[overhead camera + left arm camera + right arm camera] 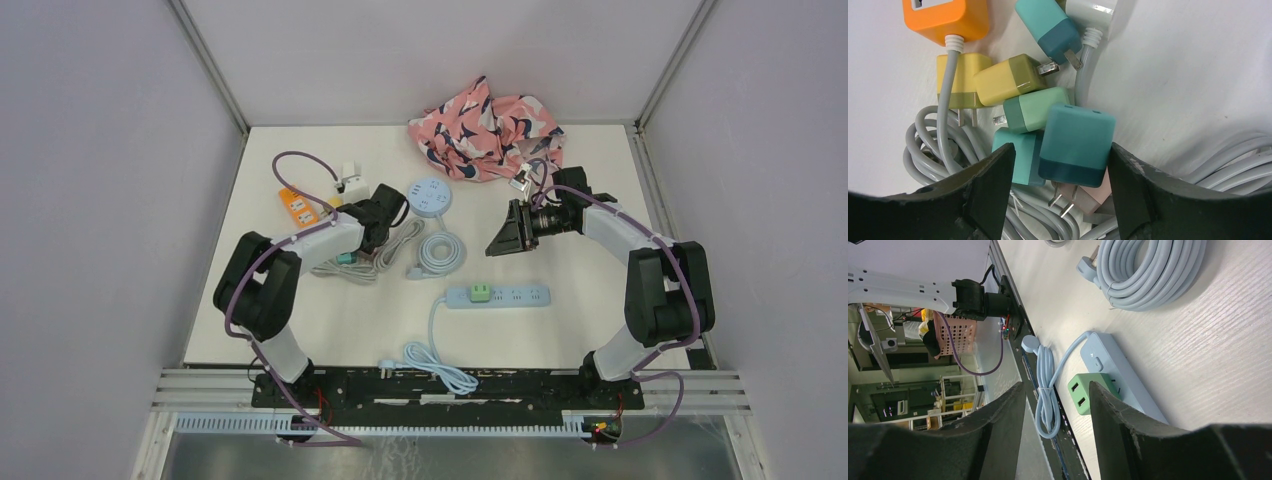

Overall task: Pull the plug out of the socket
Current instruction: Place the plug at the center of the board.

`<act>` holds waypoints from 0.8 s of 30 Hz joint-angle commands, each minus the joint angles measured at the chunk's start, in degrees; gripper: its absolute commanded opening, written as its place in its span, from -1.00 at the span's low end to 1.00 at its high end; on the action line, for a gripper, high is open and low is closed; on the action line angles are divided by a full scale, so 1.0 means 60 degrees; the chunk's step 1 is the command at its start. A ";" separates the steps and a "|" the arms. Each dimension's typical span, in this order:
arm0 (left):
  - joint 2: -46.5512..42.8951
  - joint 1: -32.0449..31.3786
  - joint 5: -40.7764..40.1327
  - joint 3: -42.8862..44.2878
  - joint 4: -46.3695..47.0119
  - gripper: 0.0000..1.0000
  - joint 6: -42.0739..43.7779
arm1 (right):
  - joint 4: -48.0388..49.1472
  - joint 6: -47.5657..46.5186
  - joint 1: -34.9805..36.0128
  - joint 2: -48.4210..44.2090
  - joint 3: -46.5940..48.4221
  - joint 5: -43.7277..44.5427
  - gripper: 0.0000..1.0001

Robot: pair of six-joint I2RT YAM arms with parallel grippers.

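The green plug (481, 292) sits in the pale blue power strip (515, 296) near the table's (590, 335) front edge, the right gripper (1057, 390) hangs open and empty nearby, and the left gripper (1060, 150) stands open astride 1 teal plug (1075, 137).

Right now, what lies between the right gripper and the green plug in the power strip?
Nothing: in the top view only bare table separates the right gripper from the green plug; the coiled cable lies aside.

- We see bright, even light on the white tabletop (330, 320); shadows are soft.
- In the left wrist view the dark fingers (988, 190) are slightly blurred, and the yellow plug (1003, 80) shows small glare.
- The right wrist background looks dim.
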 commanded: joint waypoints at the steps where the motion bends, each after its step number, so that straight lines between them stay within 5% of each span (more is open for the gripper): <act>1: -0.0082 0.0043 -0.0289 0.0337 -0.0119 0.54 -0.0503 | 0.0075 -0.0163 -0.0024 -0.0216 0.0346 -0.0089 0.10; 16: -0.1238 -0.0042 0.1327 0.0132 0.0501 0.95 0.0734 | 0.0089 -0.0309 -0.0028 -0.0305 0.0306 -0.0091 0.09; 24: -0.2878 -0.0218 0.3992 -0.1482 0.3186 0.99 0.2221 | 0.0089 -0.0482 -0.0033 -0.0431 0.0247 -0.0097 0.09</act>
